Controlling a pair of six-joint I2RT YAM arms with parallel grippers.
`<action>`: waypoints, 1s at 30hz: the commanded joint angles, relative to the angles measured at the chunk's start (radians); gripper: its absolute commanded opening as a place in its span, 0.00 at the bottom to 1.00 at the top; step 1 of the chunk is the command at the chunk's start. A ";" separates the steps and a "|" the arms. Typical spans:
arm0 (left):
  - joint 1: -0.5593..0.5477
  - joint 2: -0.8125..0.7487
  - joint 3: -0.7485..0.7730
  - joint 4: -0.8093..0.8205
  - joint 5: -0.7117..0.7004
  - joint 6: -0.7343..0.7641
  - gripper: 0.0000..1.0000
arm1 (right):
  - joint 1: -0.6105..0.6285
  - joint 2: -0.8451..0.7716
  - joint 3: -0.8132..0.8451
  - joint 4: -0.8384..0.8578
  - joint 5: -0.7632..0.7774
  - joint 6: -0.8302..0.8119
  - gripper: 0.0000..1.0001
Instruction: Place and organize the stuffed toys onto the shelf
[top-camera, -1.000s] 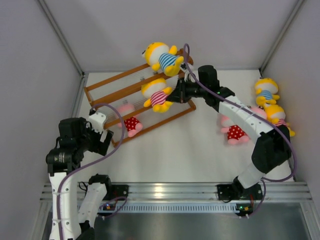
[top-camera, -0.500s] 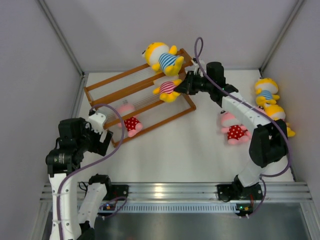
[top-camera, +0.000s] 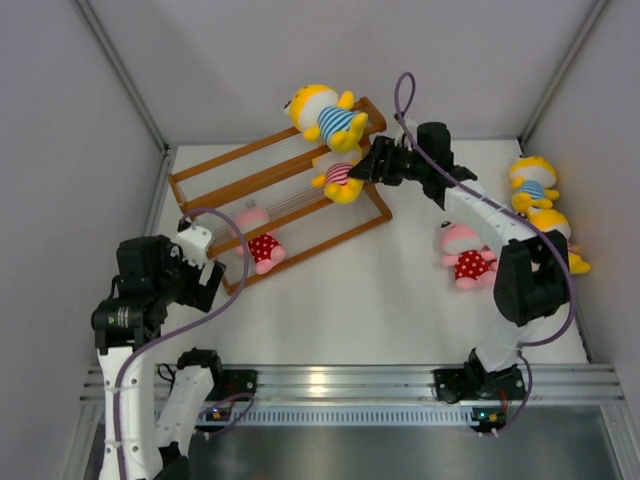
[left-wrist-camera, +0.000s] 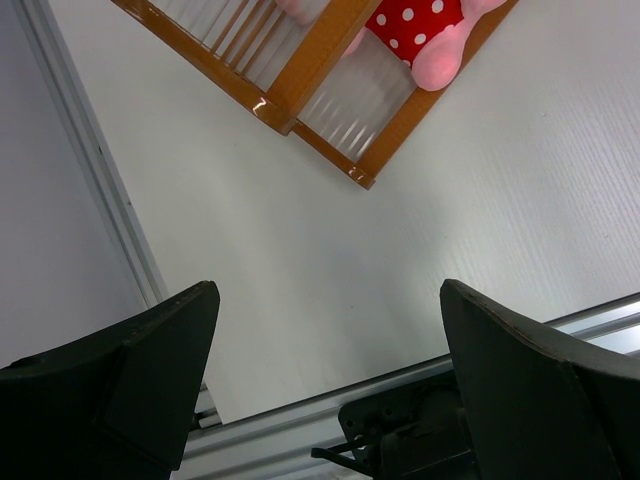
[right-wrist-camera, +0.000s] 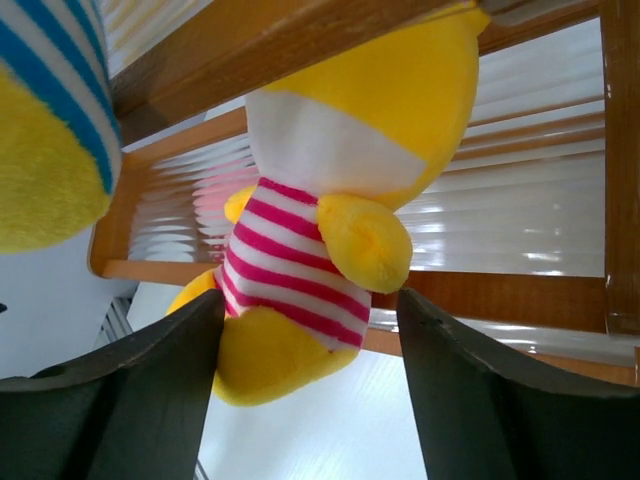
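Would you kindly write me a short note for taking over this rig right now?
Left gripper: open, empty, over the table near a corner of the shelf.
Right gripper: open, jaws either side of the pink-striped toy on the middle tier.
Done: that one, plus the blue-striped toy on the top tier and the red-dotted toy on the bottom tier.
To do: four toys on the table at right.

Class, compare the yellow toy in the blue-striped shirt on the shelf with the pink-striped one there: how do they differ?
The blue-striped toy rests on the top tier of the shelf; the pink-striped toy sits one tier lower. The blue-striped toy wears blue-white stripes, the pink-striped toy pink-white. The right gripper flanks the pink-striped toy with spread fingers; the blue-striped toy lies outside them. Both are yellow plush.
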 joint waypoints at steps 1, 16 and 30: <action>0.005 -0.015 0.019 0.000 -0.006 0.016 0.98 | -0.004 -0.111 -0.018 0.043 0.053 -0.020 0.71; 0.005 -0.020 0.005 -0.002 -0.008 0.018 0.98 | 0.088 -0.358 -0.257 -0.008 0.431 0.044 0.79; 0.006 -0.021 -0.001 -0.005 -0.023 0.024 0.98 | 0.157 -0.231 -0.306 0.289 0.475 0.199 0.68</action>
